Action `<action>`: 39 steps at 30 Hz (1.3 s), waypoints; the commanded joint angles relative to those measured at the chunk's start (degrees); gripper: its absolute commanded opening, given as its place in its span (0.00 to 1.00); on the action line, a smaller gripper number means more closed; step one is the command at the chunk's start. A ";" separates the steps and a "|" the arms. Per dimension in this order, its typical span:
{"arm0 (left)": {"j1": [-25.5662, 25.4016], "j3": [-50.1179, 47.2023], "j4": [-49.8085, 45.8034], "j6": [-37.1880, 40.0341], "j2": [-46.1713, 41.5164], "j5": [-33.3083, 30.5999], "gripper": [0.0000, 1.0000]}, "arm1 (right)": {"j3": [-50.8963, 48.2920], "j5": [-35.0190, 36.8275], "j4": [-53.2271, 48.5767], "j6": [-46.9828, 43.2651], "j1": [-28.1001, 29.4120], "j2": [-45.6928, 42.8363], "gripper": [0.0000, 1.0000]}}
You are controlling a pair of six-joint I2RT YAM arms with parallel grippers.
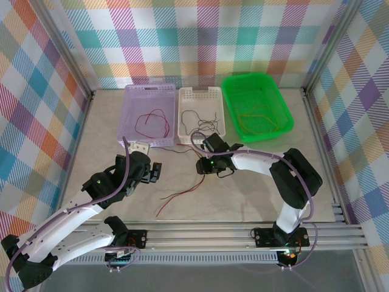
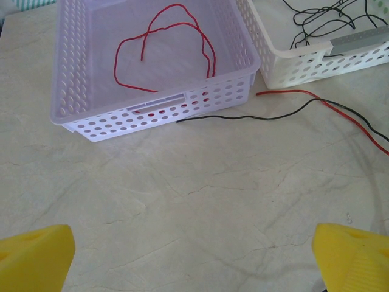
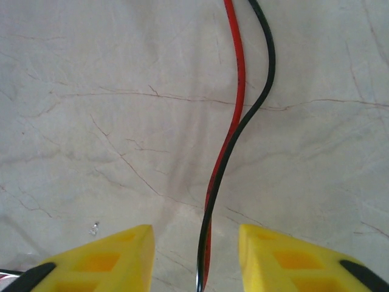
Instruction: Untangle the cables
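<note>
My right gripper (image 3: 194, 249) is half closed. Its 2 fingers straddle a red cable (image 3: 236, 91) and a black cable (image 3: 268, 61) that cross on the table (image 3: 91, 121), and neither finger touches them. My left gripper (image 2: 191, 261) is spread wide and empty, near the lilac tray (image 2: 158, 112), where a 2nd red cable (image 2: 182, 24) lies looped. More black cables (image 2: 316, 18) lie in the white tray (image 2: 304, 64) to its right.
</note>
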 commanded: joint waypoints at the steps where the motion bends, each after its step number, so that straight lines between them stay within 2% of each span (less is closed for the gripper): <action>1: 0.48 -0.09 -0.79 0.80 -0.22 -0.98 1.00 | 1.28 -0.73 0.85 0.17 0.24 0.91 0.32; 7: 0.55 -0.18 -0.70 0.88 -0.21 -0.23 1.00 | 1.41 -0.74 -0.22 0.04 0.30 -0.36 0.18; 12: 0.53 -0.09 -0.79 0.88 0.05 0.66 1.00 | 1.06 -0.57 -2.10 -0.51 0.31 -4.95 0.06; 16: 0.60 -0.03 -0.88 0.81 0.28 1.78 1.00 | 0.89 -0.30 -3.90 -1.00 0.41 -10.22 0.00; 21: 0.51 1.31 -1.05 0.33 0.98 5.20 1.00 | 1.95 -0.39 -6.91 -2.20 0.50 -17.33 0.00; 27: 0.43 6.13 -2.02 -4.53 0.85 15.21 1.00 | 4.00 -1.45 -9.59 -3.84 0.50 -24.25 0.00; 30: 0.40 6.57 -0.42 -9.91 0.34 21.27 1.00 | 4.53 -2.82 -9.45 -4.48 0.50 -26.98 0.00; 35: 0.07 0.47 8.72 -18.37 -2.05 30.67 1.00 | 5.84 -3.44 -10.07 -5.14 0.50 -29.15 0.00; 39: -1.20 -6.87 17.05 -22.91 -2.69 34.72 1.00 | 6.25 -4.23 -9.88 -4.80 0.50 -30.19 0.00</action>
